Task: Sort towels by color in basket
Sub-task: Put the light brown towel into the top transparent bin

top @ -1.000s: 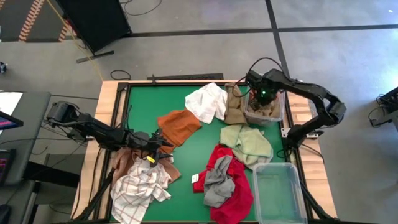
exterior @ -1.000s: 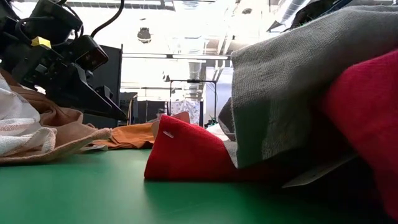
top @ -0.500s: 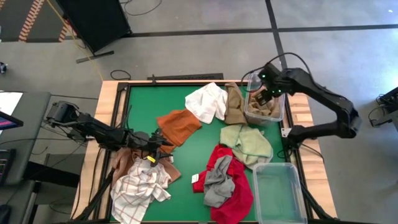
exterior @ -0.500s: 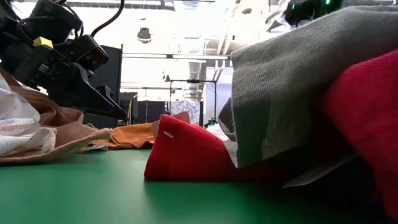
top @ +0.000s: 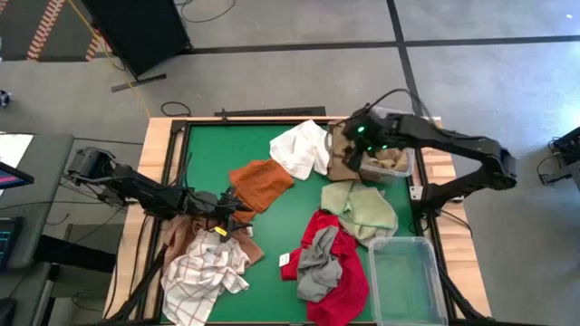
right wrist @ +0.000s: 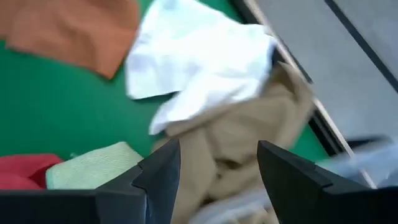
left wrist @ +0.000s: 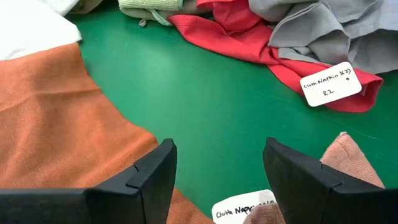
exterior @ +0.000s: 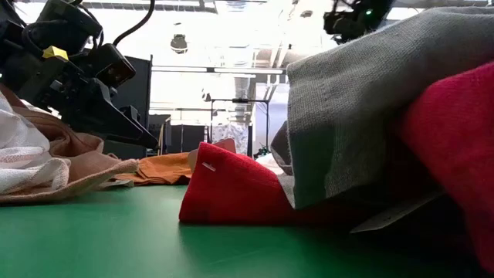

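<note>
Towels lie spread on the green table: white (top: 304,147), rust orange (top: 261,184), tan (top: 341,156), pale green (top: 360,206), red (top: 337,276) with a grey one (top: 317,270) on it, and a red-checked white one (top: 201,276) on a brown one (top: 178,237). My right gripper (right wrist: 217,171) hangs open in the air above the tan towel, beside the far clear basket (top: 405,163), which holds a tan cloth. My left gripper (left wrist: 217,171) stands open low over bare table between the orange towel (left wrist: 56,124) and the brown towel (left wrist: 348,162).
A second clear basket (top: 408,281) stands at the near right corner. Paper labels lie by the red towel (left wrist: 329,84) and near my left fingers (left wrist: 245,208). Black rails frame the table (top: 177,136). Bare green shows in the table's middle.
My right gripper has risen out of the far basket and swung toward the table's left, turning as it went; it now hangs over the tan towel. The towels have stayed where they were.
</note>
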You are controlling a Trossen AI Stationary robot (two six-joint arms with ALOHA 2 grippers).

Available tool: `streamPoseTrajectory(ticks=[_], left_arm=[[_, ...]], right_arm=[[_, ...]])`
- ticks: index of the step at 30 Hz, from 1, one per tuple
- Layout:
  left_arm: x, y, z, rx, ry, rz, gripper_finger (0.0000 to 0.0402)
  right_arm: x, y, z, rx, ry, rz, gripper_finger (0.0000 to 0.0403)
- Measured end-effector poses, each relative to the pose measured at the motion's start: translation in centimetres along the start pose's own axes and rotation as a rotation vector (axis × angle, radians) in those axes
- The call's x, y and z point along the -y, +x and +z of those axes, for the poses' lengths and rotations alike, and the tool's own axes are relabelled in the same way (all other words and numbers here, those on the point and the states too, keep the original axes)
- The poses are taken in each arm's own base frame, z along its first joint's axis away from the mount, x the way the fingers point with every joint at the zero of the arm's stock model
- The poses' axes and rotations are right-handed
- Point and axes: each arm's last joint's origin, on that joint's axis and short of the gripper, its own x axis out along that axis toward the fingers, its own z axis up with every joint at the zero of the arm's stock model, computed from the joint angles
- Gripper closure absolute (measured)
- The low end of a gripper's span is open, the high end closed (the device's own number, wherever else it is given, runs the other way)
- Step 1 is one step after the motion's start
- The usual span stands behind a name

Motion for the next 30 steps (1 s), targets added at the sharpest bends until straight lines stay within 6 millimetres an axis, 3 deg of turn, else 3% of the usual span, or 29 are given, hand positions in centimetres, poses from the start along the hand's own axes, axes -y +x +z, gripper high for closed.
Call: streamPoseTrajectory(ticks=[7, 14, 25, 30], left_arm=[[0.0, 0.0, 0.0, 0.0, 0.0, 0.0, 0.0173], [0.0, 0.0, 0.0, -0.003, 0.0, 0.0, 0.0173], [0.0, 0.0, -0.1, -0.007, 0.012, 0.0, 0.0173], [0.0, 0.0, -0.1, -0.007, 0.012, 0.0, 0.0173]], right_arm=[[-2.2, 5.4, 0.5, -0.152, -0.211, 0.014, 0.0163], [-1.5, 10.1, 0.1, -0.3, -0.27, -0.002, 0.0163], [0.3, 15.6, -1.0, -0.455, -0.28, 0.0, 0.0163], [0.2, 18.3, -2.0, -0.531, -0.276, 0.053, 0.0163]])
